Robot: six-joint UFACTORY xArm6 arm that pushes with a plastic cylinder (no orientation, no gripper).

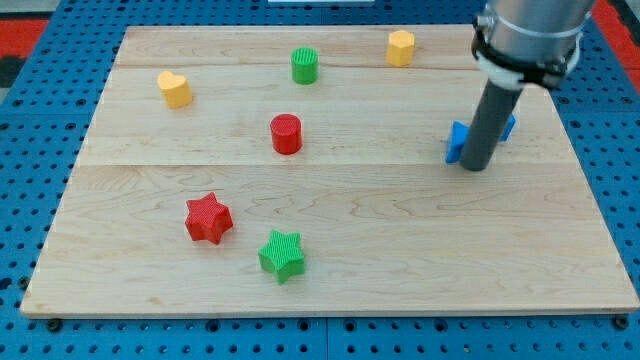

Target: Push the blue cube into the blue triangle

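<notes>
A: Biggest first?

B: Wooden board (330,280), pale, filling most of the view, resting on a blue pegboard surface (30,200). Above the view's right, a grey cylindrical arm housing (528,35), with the dark rod (488,115) dropping straight down from it.

A: And my tip?

B: My tip (476,167) down on the board at the view's right, directly in front of the blue pieces. No jaws to open or close here, just the bare rod, holding nothing.

A: The task's blocks?

B: Both mostly hidden behind the rod. One blue block (456,142) peeking out on the rod's left side, touching or just beside it; another blue block (508,126) showing as a sliver on the rod's right. Cannot tell which is the cube and which the triangle, nor whether the two touch.

A: The rest?

B: Well apart, toward the view's left. Red star (208,218) and green star (282,255) near each other at lower left. Red cylinder (286,133) near the middle. Yellow heart (174,88) at upper left. Green cylinder (304,65) near the top. Yellow block (401,47), roughly hexagonal, near the top edge.
</notes>
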